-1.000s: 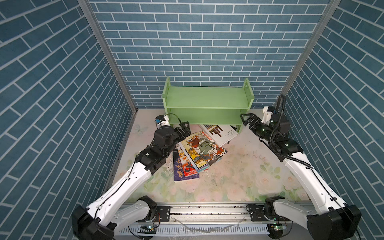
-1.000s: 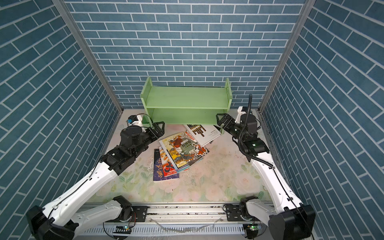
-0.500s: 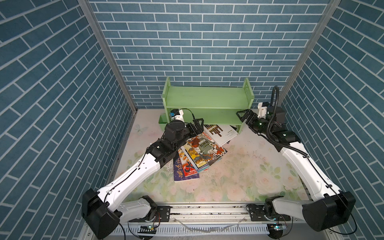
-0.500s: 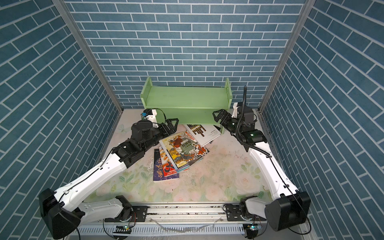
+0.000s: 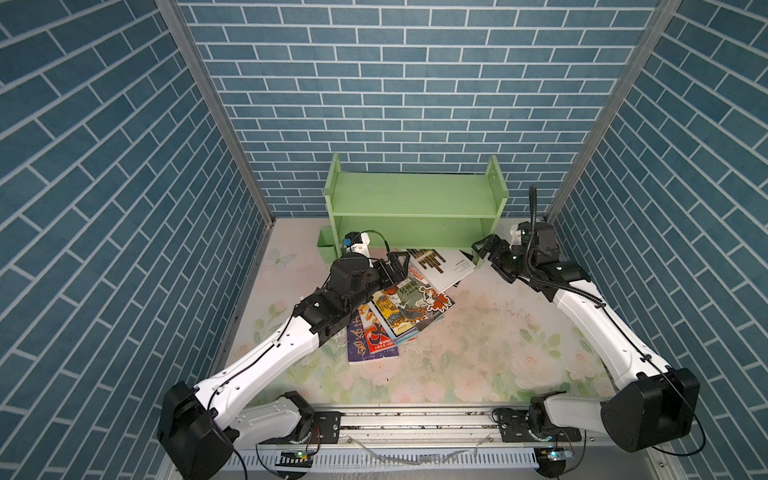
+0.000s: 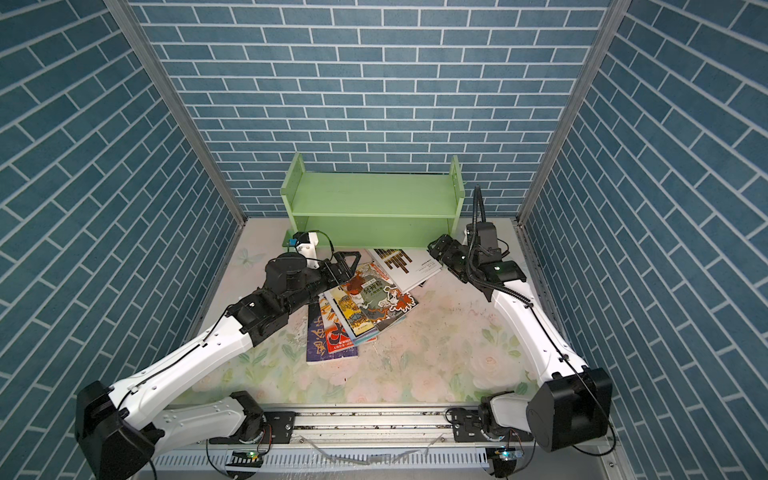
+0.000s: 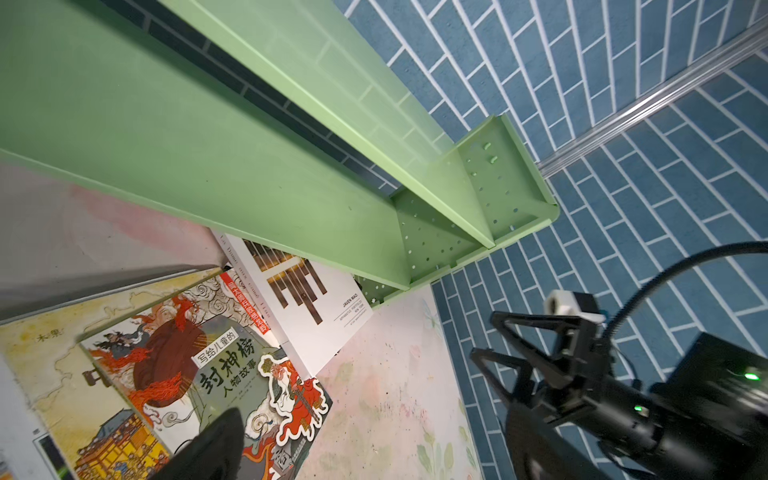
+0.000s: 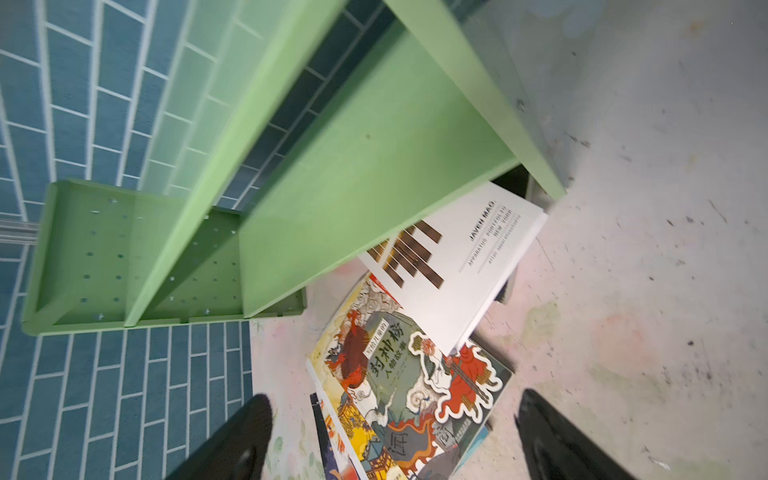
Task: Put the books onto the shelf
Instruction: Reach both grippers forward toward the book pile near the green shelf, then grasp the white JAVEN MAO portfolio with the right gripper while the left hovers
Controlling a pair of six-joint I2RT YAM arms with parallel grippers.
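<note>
The books lie in a fanned pile on the floral mat in both top views. A colourful illustrated one is on top. A white one with dark bars has a corner tucked under the empty light-green shelf. My left gripper hovers open over the pile's far-left edge, holding nothing. My right gripper stands open beside the shelf's right foot, close to the white book's right edge. Its fingers frame the colourful cover.
A small green cup hangs at the shelf's left side, just behind my left wrist. Blue brick walls close in on three sides. A dark blue book sticks out at the pile's near end.
My left arm has moved right, bringing its gripper over the pile's far edge. My right gripper has shifted slightly left and lower toward the white book, its jaws a touch narrower.
</note>
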